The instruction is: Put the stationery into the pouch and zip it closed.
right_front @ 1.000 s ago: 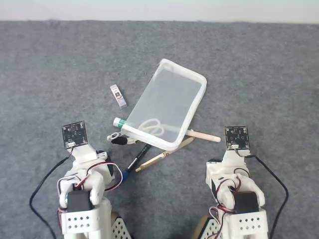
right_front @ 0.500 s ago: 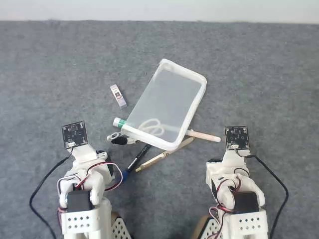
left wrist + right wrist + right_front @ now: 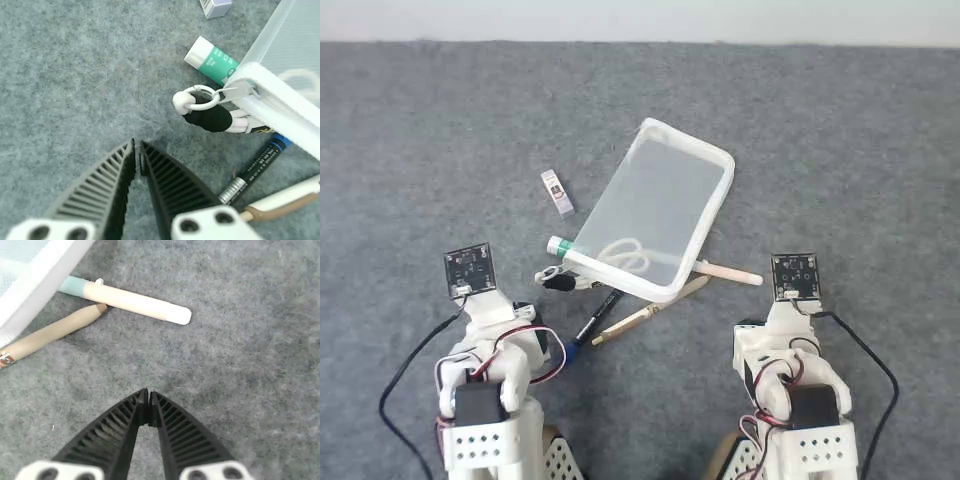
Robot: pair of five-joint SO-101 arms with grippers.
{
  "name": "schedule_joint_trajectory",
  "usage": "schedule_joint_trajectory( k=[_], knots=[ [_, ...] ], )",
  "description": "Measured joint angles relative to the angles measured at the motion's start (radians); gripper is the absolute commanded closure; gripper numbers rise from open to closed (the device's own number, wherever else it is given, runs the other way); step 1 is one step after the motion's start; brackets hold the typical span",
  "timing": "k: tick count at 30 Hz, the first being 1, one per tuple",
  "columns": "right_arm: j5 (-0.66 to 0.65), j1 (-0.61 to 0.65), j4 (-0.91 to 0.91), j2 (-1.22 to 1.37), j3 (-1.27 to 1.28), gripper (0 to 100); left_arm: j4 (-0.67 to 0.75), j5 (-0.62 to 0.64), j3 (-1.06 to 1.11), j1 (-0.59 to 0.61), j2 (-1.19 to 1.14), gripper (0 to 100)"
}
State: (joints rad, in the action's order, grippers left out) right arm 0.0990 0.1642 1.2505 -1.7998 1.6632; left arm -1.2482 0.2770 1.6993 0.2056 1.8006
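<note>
Stationery lies loose on the grey tabletop (image 3: pixel 840 130) ahead of your two arms, gathered around the near end of the pouch (image 3: pixel 665 210).

Closest to you, both arms sit folded back at the table's near edge. Your left claw (image 3: pixel 137 150) hangs just above the tabletop with its jaws drawn together to a thin slit and nothing between them. Your right claw (image 3: pixel 148 395) has its tips touching and is also empty.

Just beyond the left claw you see a black pen (image 3: pixel 598 315), its far end at the pouch's near edge. A pencil (image 3: pixel 650 310) lies beside it, slanting toward the right. Its tip ends just beside a cream pen (image 3: pixel 125 301), and one end of that pen is tucked under the pouch's near right corner.

At the pouch's near left corner you find the zip pull with a white ring (image 3: pixel 196 98), resting on a small black item (image 3: pixel 209 119). A green-and-white tube (image 3: pixel 212 59) lies against the same corner.

The pouch itself lies flat and skewed, running away from you toward the right. A white cord (image 3: pixel 625 255) shows coiled underneath through its see-through wall. You cannot tell from here whether the zip is open.

Farther off to the left, apart from the pouch, a small box (image 3: pixel 557 192) lies alone.
</note>
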Motion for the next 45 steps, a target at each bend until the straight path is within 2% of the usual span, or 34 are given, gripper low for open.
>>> schedule_joint_trajectory(
  k=[26,34,45],
  knots=[
    [0.000,0.000,0.000,0.000,0.000,99.2,0.002,0.000,0.000,0.000,0.000,99],
    [0.000,0.000,0.000,0.000,0.000,99.2,0.032,-0.210,-0.002,0.000,0.000,99],
    [0.000,-0.003,0.008,0.000,0.000,99.2,0.077,-0.242,-0.002,0.000,0.000,99]
  ],
)
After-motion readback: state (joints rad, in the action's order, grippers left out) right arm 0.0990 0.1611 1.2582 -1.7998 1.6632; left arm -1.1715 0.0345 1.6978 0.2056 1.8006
